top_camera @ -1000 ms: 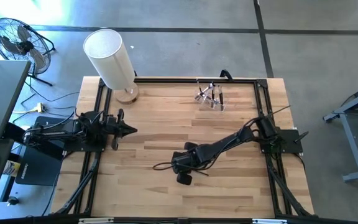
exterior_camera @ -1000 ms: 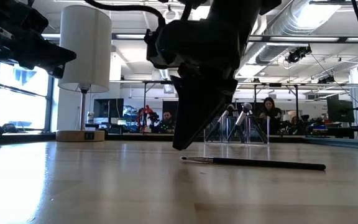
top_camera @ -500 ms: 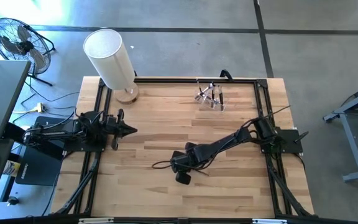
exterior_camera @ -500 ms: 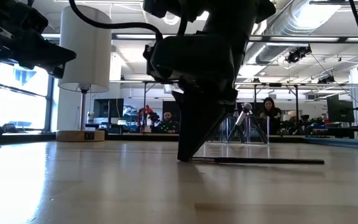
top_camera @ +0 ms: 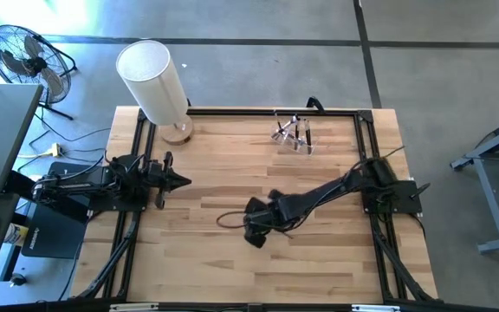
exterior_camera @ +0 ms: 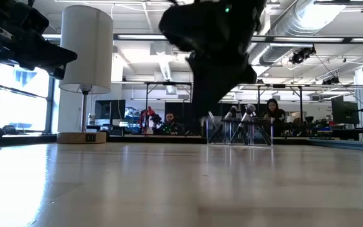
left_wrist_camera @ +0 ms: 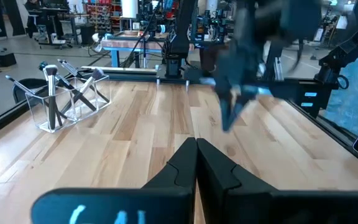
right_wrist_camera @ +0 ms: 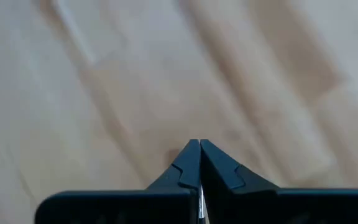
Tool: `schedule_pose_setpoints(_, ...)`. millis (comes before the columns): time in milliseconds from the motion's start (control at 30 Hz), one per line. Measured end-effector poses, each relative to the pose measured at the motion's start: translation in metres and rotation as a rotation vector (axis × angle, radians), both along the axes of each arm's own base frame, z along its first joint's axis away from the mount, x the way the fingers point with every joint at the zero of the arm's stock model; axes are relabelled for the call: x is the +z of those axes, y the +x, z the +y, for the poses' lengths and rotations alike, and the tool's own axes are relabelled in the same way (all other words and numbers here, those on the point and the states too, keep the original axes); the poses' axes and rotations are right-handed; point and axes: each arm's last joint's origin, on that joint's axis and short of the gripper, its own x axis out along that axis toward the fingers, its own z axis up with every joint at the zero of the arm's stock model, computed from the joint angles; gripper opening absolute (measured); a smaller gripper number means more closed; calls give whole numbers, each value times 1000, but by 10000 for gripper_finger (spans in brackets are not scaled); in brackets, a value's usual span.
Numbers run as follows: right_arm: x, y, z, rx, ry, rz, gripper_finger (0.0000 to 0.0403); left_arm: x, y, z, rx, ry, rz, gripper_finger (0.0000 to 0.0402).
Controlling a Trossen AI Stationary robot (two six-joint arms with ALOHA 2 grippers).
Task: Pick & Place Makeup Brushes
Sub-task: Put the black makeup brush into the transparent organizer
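My right gripper (top_camera: 253,236) hangs over the table's middle, fingers pointing down and shut (right_wrist_camera: 196,142). A thin pale sliver of a makeup brush (right_wrist_camera: 199,202) shows between them. In the low view the gripper (exterior_camera: 205,118) is clear of the tabletop and no brush lies under it. More makeup brushes stand upright in a clear holder (top_camera: 294,135) (exterior_camera: 239,126) (left_wrist_camera: 61,99) at the far edge. My left gripper (top_camera: 184,181) waits shut (left_wrist_camera: 196,142) above the table's left side. My right gripper pinches the makeup brush between its two fingers, which come from above and point down. Only a thin sliver (right_wrist_camera: 199,202) shows in the gap, so the part held cannot be told. The brush is lifted clear of the table; the blurred gripper hides how it sits.
A white lamp (top_camera: 152,82) stands on its wooden base (top_camera: 178,132) at the table's far left corner. A dark cable loop (top_camera: 225,217) hangs beside the right gripper. People sit in the room beyond the far edge (exterior_camera: 273,112). Bare wood lies along the near edge (top_camera: 249,277).
My right gripper has come down on the left end of a brush lying on the table, taken hold of it, and risen a little toward the far edge. The brush has left the tabletop.
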Motion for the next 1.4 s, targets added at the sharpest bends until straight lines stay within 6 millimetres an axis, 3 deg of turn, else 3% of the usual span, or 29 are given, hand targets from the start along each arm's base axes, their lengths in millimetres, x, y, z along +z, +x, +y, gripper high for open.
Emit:
schedule_pose_setpoints(233,45,-30,-16,-49,-108,30,0,0,0,0,1,0,0,1)
schedule_pose_setpoints(400,52,-80,-48,-125,-79,-31,0,0,0,0,3,0,0,1)
schedule_pose_setpoints(600,56,-146,-97,-268,-52,-312,0,0,0,0,3,0,0,1)
schedule_pose_setpoints(800,57,-184,-152,-315,-175,-794,0,0,0,0,3,0,0,1)
schedule_pose_setpoints(933,50,-200,-187,-345,-324,-1103,0,0,0,0,2,0,0,1)
schedule_pose_setpoints(1067,41,-210,-217,-360,-448,-1233,0,0,0,0,2,0,0,1)
schedule_pose_setpoints(1200,29,-211,-244,-364,-530,-1225,0,0,0,0,2,0,0,1)
schedule_pose_setpoints(1400,7,-202,-281,-327,-512,-1168,0,0,0,0,1,0,-1,1)
